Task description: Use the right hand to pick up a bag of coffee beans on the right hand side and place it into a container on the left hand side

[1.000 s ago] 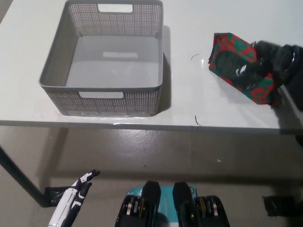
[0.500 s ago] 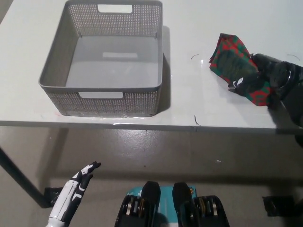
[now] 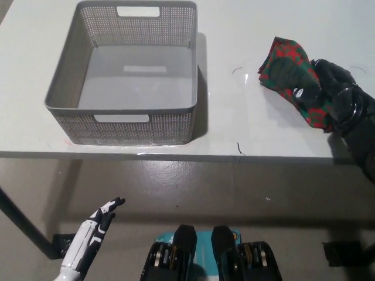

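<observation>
White counter [image 3: 246, 134] carrying grey mesh basket [image 3: 126, 126] on left side, basket sitting empty and upright. Red-and-green coffee bag [image 3: 280, 58] lying on counter at right, well apart from basket. Black right hand [image 3: 316, 85] reaching in from right edge, fingers wrapping over bag's near end, gripping it against counter. White left hand [image 3: 96, 225] hanging below counter edge at lower left, fingers extending loosely, holding nothing.
</observation>
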{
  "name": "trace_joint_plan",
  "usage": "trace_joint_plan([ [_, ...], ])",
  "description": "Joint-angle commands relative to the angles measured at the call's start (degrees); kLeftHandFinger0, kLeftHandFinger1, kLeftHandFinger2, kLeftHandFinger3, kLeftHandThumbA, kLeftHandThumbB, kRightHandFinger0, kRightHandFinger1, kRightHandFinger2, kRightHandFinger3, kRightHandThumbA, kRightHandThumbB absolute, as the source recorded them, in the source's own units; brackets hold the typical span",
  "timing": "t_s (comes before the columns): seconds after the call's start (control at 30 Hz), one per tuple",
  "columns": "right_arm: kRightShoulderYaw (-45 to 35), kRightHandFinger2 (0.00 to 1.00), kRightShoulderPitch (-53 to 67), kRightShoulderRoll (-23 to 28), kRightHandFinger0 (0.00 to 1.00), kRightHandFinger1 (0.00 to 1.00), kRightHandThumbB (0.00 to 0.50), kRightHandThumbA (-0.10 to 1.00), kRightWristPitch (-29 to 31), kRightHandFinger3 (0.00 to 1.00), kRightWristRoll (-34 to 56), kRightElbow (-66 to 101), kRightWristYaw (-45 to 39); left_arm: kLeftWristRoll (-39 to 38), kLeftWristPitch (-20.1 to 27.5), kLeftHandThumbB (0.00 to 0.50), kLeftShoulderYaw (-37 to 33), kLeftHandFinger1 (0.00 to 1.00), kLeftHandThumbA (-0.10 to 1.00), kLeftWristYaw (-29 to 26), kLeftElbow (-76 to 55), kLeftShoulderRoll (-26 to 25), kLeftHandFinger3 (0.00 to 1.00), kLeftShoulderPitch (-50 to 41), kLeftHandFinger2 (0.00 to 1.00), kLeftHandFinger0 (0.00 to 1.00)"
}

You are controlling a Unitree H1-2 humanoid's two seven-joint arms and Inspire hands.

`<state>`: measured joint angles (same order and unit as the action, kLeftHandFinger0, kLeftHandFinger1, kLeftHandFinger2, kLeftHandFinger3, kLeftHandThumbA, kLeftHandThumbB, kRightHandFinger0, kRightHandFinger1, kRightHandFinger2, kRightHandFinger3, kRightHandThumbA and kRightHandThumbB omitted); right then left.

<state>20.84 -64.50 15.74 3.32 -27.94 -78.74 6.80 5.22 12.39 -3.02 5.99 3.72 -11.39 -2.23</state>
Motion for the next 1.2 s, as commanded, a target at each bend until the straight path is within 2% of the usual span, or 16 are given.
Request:
trace_joint_plan([
  [0.0,-1.9,0.75,-0.9,-1.4,0.02,0.38,0.153,-0.1,5.9,0.73,2.1,-0.3,9.6,-0.2,1.4,0.5,0.9,1.0,1.0,-0.1,-1.7,-1.0,1.0,1.1,1.0,1.0],
  [0.03,-2.0,0.73,-1.0,-1.5,0.0,0.34,0.148,-0.1,6.0,0.73,2.0,-0.3,9.8,-0.2,1.4,0.5,0.9,1.0,1.0,-0.1,-1.7,-1.0,1.0,1.1,1.0,1.0],
  [0.07,-2.2,0.67,-1.4,-1.4,0.0,0.23,0.144,-0.1,5.9,0.75,2.0,-0.1,9.8,-0.1,1.6,0.5,0.9,1.0,1.0,-0.1,-1.6,-1.0,1.0,1.1,1.0,1.0],
  [0.1,-2.5,0.75,-2.0,-1.4,0.0,0.24,0.126,-0.1,6.0,0.82,2.2,0.2,10.2,0.2,1.7,0.5,0.8,1.0,1.0,-0.1,-1.6,-1.1,1.0,1.0,1.0,1.0],
  [0.17,-2.7,0.92,-2.5,-1.3,0.0,0.39,0.122,-0.1,7.1,0.91,2.2,0.4,11.5,0.3,1.7,0.5,0.7,1.0,1.0,-0.1,-1.6,-1.1,1.0,1.0,1.0,1.0],
  [0.23,-3.1,0.98,-3.3,-1.2,0.03,0.57,0.119,-0.1,8.1,0.98,2.2,1.0,13.2,0.2,1.8,0.496,0.7,1.0,1.0,0.1,-1.5,-1.2,1.0,1.0,1.0,1.0],
  [0.37,-4.3,0.88,-6.0,-0.6,0.0,0.55,0.137,-0.1,11.1,0.99,2.4,4.1,15.7,0.3,1.5,0.5,0.5,1.0,1.0,0.1,-1.6,-1.3,1.0,1.0,1.0,1.0],
  [0.6,-5.2,0.85,-10.6,0.0,0.01,0.55,0.128,-0.1,11.8,1.0,1.8,10.7,16.7,0.4,1.7,0.5,0.5,1.0,1.0,0.1,-1.5,-1.5,1.0,0.8,1.0,1.0],
  [0.7,-5.7,0.86,-12.4,-0.3,0.01,0.52,0.174,-0.1,10.0,0.95,1.5,16.3,15.5,0.6,1.4,0.5,0.4,1.0,1.0,0.0,-1.8,-1.4,1.0,0.6,1.0,1.0],
  [0.77,-6.1,0.8,-13.2,-0.9,0.0,0.44,0.21,-0.1,8.2,0.82,1.6,20.5,13.7,0.6,1.5,0.5,0.4,1.0,1.0,-0.1,-1.8,-1.3,1.0,0.6,1.0,1.0],
  [0.83,-6.1,0.76,-14.0,-1.8,0.0,0.37,0.182,-0.1,7.1,0.74,1.3,23.7,12.7,0.9,1.4,0.5,0.4,1.0,1.0,-0.1,-1.9,-1.4,1.0,0.6,1.0,1.0],
  [0.93,-6.2,0.87,-15.1,-3.8,0.0,0.43,0.159,-0.1,5.9,0.88,0.9,27.5,12.6,0.5,0.8,0.5,0.4,1.0,1.0,0.3,-2.3,-1.5,1.0,0.6,1.0,1.0],
  [1.07,-5.9,0.86,-17.7,-6.8,0.0,0.48,0.2,-0.1,5.1,0.96,0.3,28.4,13.0,1.1,0.9,0.5,0.2,1.0,1.0,0.2,-2.2,-1.5,1.0,1.0,1.0,1.0],
  [1.1,-5.9,0.84,-18.3,-7.6,0.0,0.46,0.225,-0.1,5.3,0.87,0.4,28.2,13.0,1.0,1.0,0.5,0.1,1.0,1.0,0.3,-2.1,-1.5,1.0,1.0,1.0,1.0],
  [1.13,-6.0,0.77,-19.4,-9.3,0.02,0.42,0.211,-0.1,5.1,0.75,0.8,27.8,12.9,0.9,0.9,0.5,0.1,1.0,1.0,0.3,-2.1,-1.4,1.0,1.0,1.0,1.0],
  [1.17,-6.1,0.72,-19.8,-10.2,0.02,0.38,0.202,-0.1,4.6,0.72,1.1,27.6,12.6,0.9,0.8,0.5,0.0,1.0,1.0,0.3,-2.0,-1.3,1.0,1.0,1.0,1.0],
])
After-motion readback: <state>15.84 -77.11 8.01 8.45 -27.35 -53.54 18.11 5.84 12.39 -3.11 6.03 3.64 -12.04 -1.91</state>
